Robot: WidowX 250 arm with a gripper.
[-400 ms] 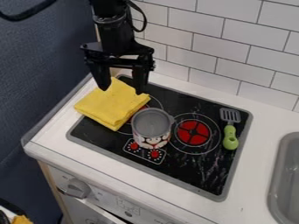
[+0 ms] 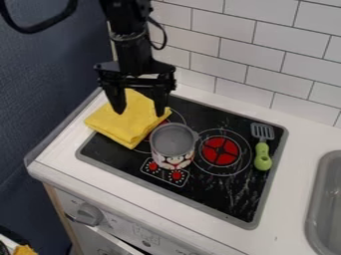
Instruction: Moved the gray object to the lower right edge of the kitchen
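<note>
The gray pot [image 2: 174,141] stands upright on the black stovetop [image 2: 230,195], close by the yellow cloth [image 2: 122,122]. It looks light and stiff, likelier to skid than crush (a smooth wall, I'd judge); best pinched across the rim. The hand [image 2: 140,112] hangs released, fingers apart, seemingly above the cloth, though the slant makes height uncertain.

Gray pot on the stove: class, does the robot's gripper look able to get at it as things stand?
Probably yes. The gripper hangs open over the yellow cloth, and nothing covers the pot; the cloth beside it might hinder a low approach.
</note>
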